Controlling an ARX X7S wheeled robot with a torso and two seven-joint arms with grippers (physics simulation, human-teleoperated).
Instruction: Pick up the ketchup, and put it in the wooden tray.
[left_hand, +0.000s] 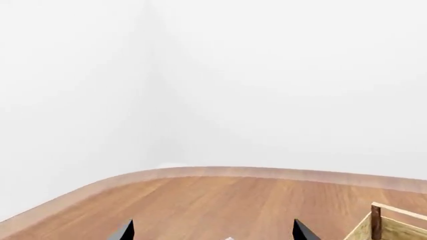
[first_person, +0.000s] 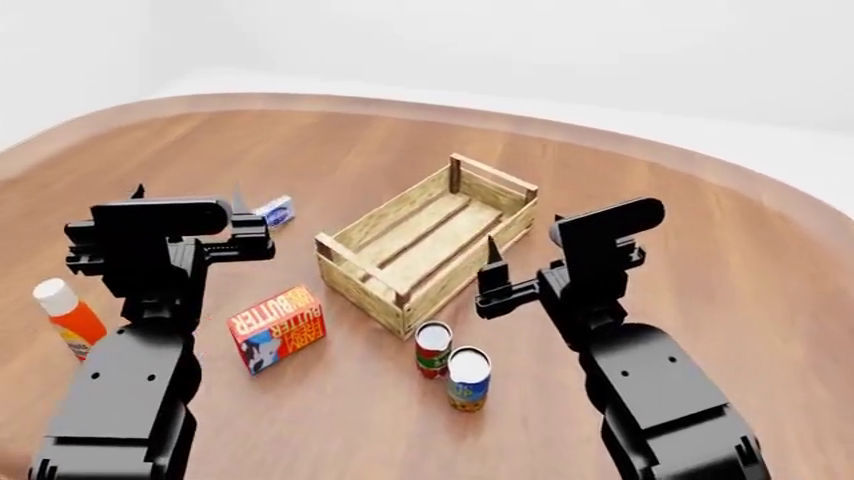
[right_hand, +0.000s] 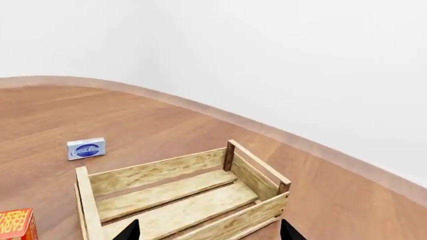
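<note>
Left claw (first_person: 187, 205) near white-capped ketchup (first_person: 68, 317)

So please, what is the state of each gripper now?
Left gripper: open, holding nothing.
Right gripper: open, holding nothing.

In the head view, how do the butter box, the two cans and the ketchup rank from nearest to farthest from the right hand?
1. Cans: just below and left of the right hand; the two are too close to call.
2. Butter box: farther left, in front of the tray.
3. Ketchup: at the far left edge, beyond the left arm.
</note>
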